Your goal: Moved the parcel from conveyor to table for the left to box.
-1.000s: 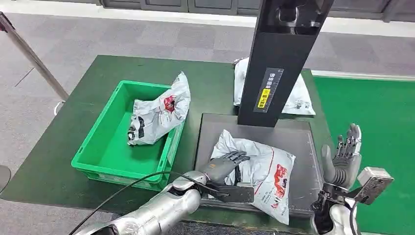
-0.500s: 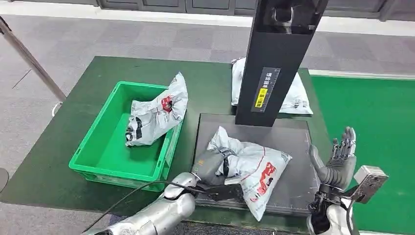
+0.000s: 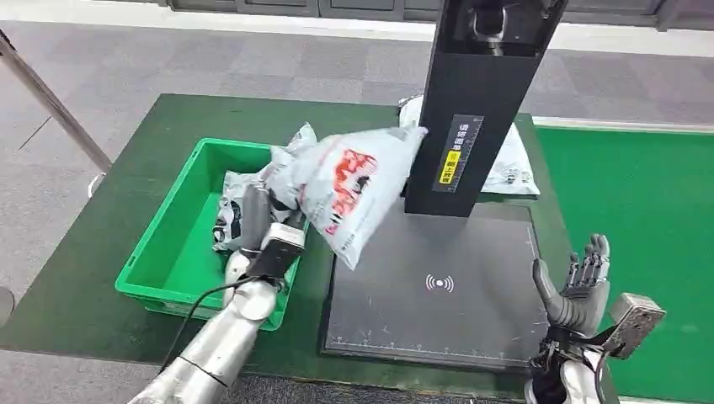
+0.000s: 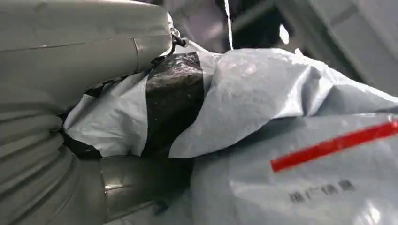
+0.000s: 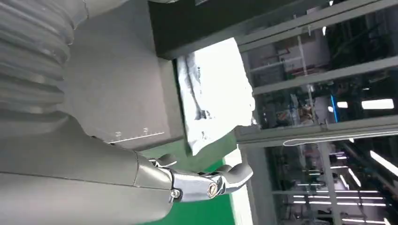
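My left hand (image 3: 257,215) holds a grey plastic parcel (image 3: 349,185) with red print, lifted in the air over the near right rim of the green box (image 3: 173,252). In the left wrist view the parcel (image 4: 263,122) is bunched against my thumb (image 4: 84,51), its black band and a red stripe close up. Another grey parcel (image 3: 240,206) lies inside the box, partly hidden behind my hand. My right hand (image 3: 577,286) stands open, fingers up, at the right edge of the dark scan plate (image 3: 438,295).
A black scanner column (image 3: 476,101) rises from the back of the plate. A further white parcel (image 3: 514,168) lies behind it, also in the right wrist view (image 5: 213,98). The green conveyor (image 3: 648,252) runs on the right. A metal pole (image 3: 55,105) leans at far left.
My left hand has closed on the parcel, lifted it off the scan plate and swung it left and up toward the green box. The right hand has barely moved.
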Robot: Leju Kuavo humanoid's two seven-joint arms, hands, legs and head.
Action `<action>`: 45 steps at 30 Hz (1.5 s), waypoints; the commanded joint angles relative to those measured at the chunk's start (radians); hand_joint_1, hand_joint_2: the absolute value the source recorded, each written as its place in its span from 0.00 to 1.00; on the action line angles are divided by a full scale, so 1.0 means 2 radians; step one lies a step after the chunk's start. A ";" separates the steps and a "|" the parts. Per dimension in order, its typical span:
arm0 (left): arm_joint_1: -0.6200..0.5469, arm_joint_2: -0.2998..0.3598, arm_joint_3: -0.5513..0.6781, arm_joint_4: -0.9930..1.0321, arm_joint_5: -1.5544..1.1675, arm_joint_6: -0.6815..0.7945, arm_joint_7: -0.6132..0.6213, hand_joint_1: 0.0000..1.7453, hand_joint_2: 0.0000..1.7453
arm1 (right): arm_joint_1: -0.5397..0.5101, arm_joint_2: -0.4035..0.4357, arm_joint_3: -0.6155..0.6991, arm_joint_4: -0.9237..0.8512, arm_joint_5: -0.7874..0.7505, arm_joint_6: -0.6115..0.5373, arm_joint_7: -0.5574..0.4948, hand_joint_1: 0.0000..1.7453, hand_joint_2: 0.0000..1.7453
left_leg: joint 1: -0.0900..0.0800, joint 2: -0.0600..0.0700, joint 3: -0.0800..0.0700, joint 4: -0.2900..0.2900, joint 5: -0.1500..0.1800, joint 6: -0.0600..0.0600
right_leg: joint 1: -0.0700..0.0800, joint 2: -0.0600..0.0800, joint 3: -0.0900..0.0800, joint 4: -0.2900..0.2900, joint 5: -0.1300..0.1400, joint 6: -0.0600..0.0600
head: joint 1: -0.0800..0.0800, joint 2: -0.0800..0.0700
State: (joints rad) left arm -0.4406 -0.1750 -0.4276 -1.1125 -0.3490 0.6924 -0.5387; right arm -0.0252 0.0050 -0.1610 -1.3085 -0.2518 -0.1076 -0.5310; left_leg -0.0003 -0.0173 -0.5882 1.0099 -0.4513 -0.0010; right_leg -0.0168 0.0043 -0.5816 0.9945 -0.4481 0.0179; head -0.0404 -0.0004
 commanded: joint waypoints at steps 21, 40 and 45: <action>0.006 0.062 0.260 0.209 -0.506 -0.044 0.301 0.97 1.00 | -0.006 0.015 -0.027 -0.004 0.010 0.004 0.032 0.00 1.00 | 0.000 0.001 0.002 -0.002 0.000 -0.001 | 0.000 0.000 0.002 -0.002 0.000 -0.001 | 0.000 0.000; 0.028 0.059 0.210 0.123 -0.364 -0.103 0.226 0.00 1.00 | 0.024 0.018 -0.047 -0.028 0.023 0.023 0.044 0.00 1.00 | -0.001 -0.008 0.011 -0.001 0.002 -0.002 | -0.001 -0.010 0.011 0.002 -0.004 -0.003 | 0.000 0.000; 0.107 0.065 0.158 -0.070 -0.238 -0.149 0.149 0.00 1.00 | 0.033 0.020 -0.053 -0.035 0.022 0.033 0.038 0.00 1.00 | -0.001 -0.006 0.011 -0.002 0.001 -0.003 | -0.001 -0.007 0.011 0.001 -0.004 -0.003 | 0.000 0.000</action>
State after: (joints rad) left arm -0.4391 -0.0740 0.0461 -0.8653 -1.0462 0.4796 -0.1044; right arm 0.0096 0.0141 -0.1938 -1.3817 -0.2033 -0.0630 -0.4509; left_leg -0.0036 -0.0314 -0.5526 1.0038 -0.4527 -0.0059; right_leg -0.0198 -0.0119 -0.5462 0.9960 -0.4593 0.0123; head -0.0401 -0.0004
